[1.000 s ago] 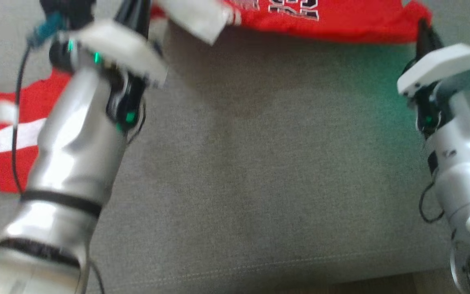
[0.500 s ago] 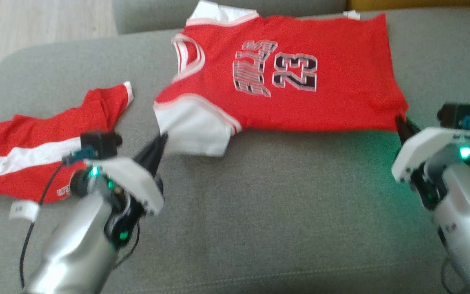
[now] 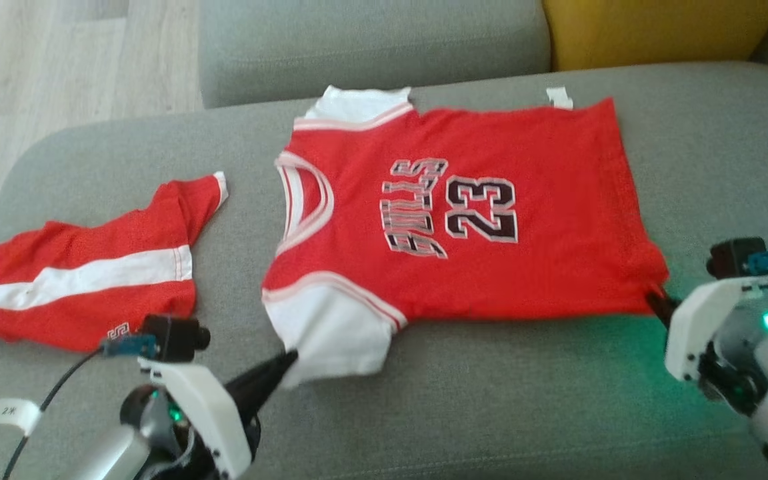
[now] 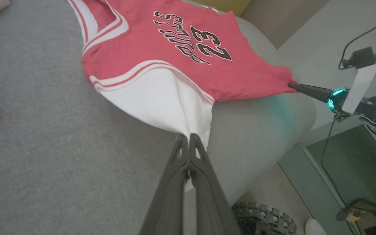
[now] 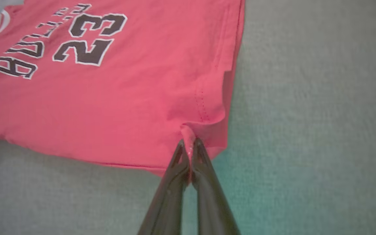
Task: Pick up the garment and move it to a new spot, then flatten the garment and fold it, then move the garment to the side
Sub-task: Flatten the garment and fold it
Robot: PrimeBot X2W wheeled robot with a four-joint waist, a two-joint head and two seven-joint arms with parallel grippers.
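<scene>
- Head view: you had the red jersey (image 3: 464,220) spread face-up on the grey sofa seat (image 3: 491,413), collar toward the left. The left claw (image 3: 289,362) was pinched tight on the white sleeve (image 3: 331,333). The right claw (image 3: 655,303) was clamped on the near hem corner (image 3: 647,293). I judge that gripping these 2 near points let you draw the cloth flat. The red shorts (image 3: 77,287) lay well apart on the left.
- Left wrist view: the left claw's closed fingers (image 4: 175,182) held the sleeve's edge, and the cloth fanned taut from them.
- Right wrist view: the hem puckered where the right claw's fingers (image 5: 207,195) gripped it. The printed 23 (image 5: 86,36) lay smooth, so flattening looked nearly done.
</scene>
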